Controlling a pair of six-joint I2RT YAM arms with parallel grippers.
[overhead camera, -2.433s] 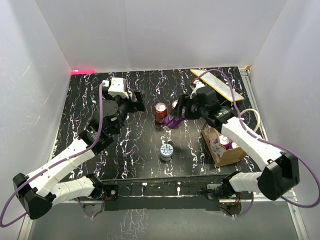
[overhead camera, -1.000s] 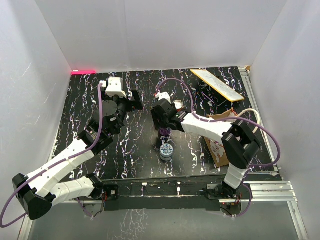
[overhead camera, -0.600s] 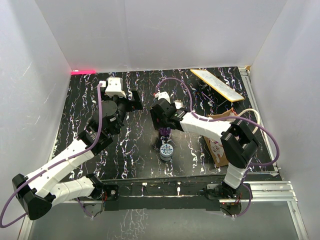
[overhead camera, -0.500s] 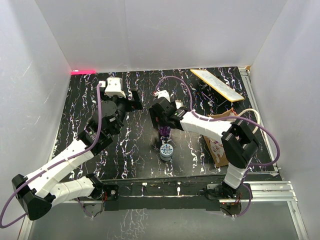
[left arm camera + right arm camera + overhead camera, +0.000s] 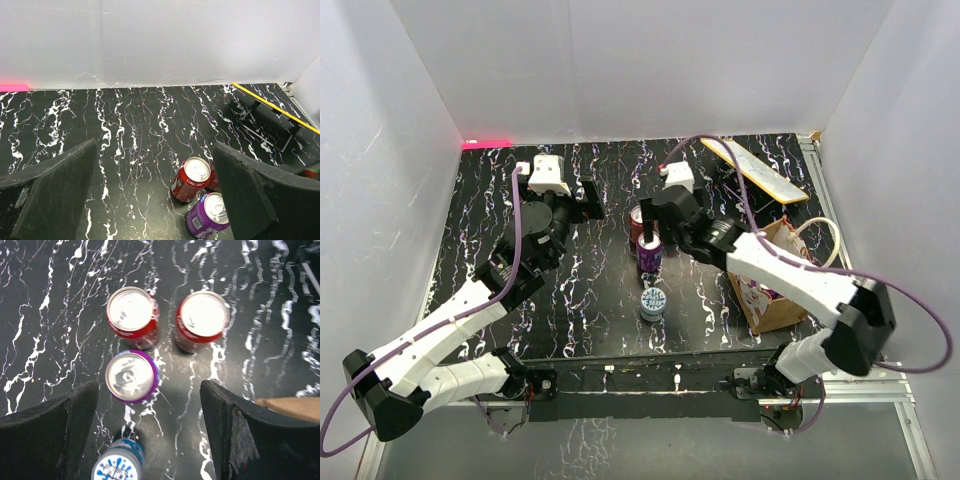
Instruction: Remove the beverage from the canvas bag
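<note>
The canvas bag point(image 5: 782, 310), tan with cream handles, stands at the right; its corner shows in the right wrist view point(image 5: 295, 407). A purple can point(image 5: 651, 257) stands free on the black table, also in the right wrist view point(image 5: 132, 376) and the left wrist view point(image 5: 207, 215). My right gripper point(image 5: 653, 232) hangs open and empty above it point(image 5: 150, 430). My left gripper point(image 5: 592, 198) is open and empty at the back left point(image 5: 155, 200), apart from the cans.
Two red cans point(image 5: 132, 315) point(image 5: 202, 320) stand behind the purple one; one shows from above point(image 5: 638, 220). A blue-and-white can point(image 5: 652, 303) stands in front. A yellow-edged board on a stand point(image 5: 755, 168) is at the back right. White walls surround the table.
My right gripper was low on the purple can; it has opened, let go and risen back toward the right. The can now stands free. The left arm has not moved.
</note>
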